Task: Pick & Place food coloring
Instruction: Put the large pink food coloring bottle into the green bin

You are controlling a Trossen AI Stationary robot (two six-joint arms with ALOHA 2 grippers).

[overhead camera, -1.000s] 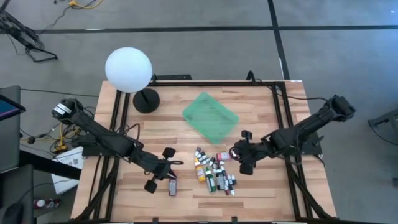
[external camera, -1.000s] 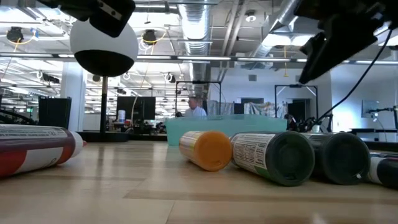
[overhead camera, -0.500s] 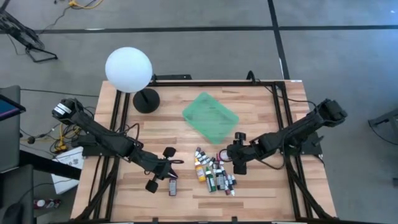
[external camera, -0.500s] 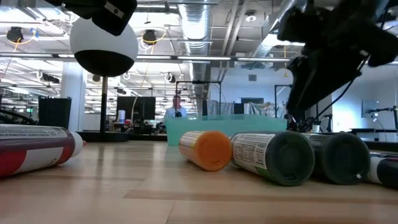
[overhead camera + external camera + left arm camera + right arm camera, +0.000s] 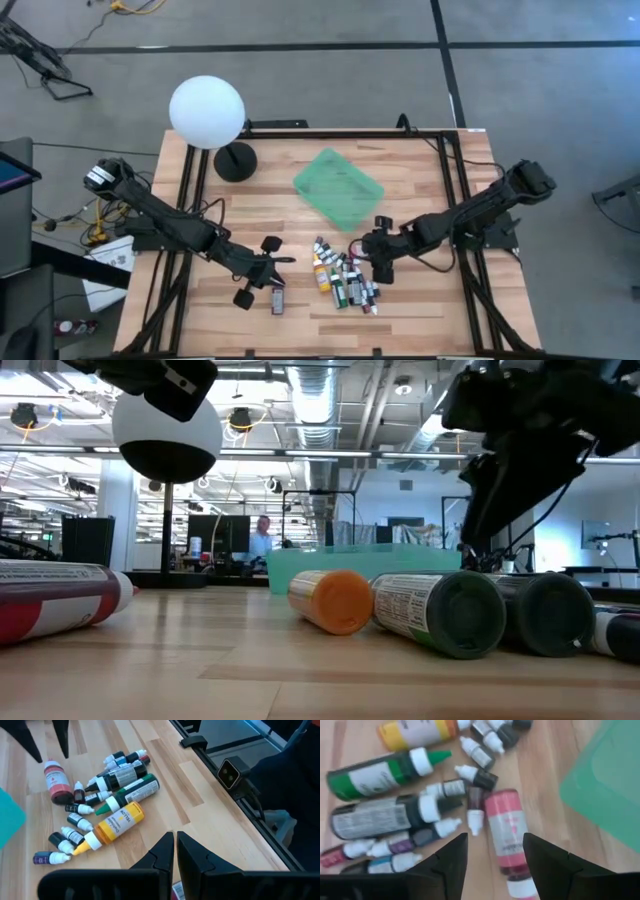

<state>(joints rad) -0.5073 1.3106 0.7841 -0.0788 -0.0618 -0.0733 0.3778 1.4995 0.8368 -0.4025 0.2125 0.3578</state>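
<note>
The food coloring [image 5: 345, 275] lies as a heap of several small bottles and tubes on the wooden table, near its front middle; it also shows in the left wrist view [image 5: 105, 785]. My right gripper [image 5: 495, 854] hangs open over the heap's right end. Its fingers stand on either side of a pink bottle [image 5: 506, 832] that lies on its side, and they do not touch it. My left gripper [image 5: 175, 851] is shut and hovers left of the heap, holding nothing. One more small bottle [image 5: 278, 300] lies apart, near the front edge.
A flat green tray [image 5: 338, 187] sits behind the heap toward the table's far side. A white ball lamp [image 5: 206, 112] on a black base [image 5: 235, 160] stands at the far left. In the low view a red bottle at the left lies nearest, and an orange bottle [image 5: 332, 600] and a dark green one [image 5: 440, 610] show their bottoms.
My right gripper has come down and toward the table's left, from beside the heap to over its right end and the pink bottle. The bottles have not moved.
</note>
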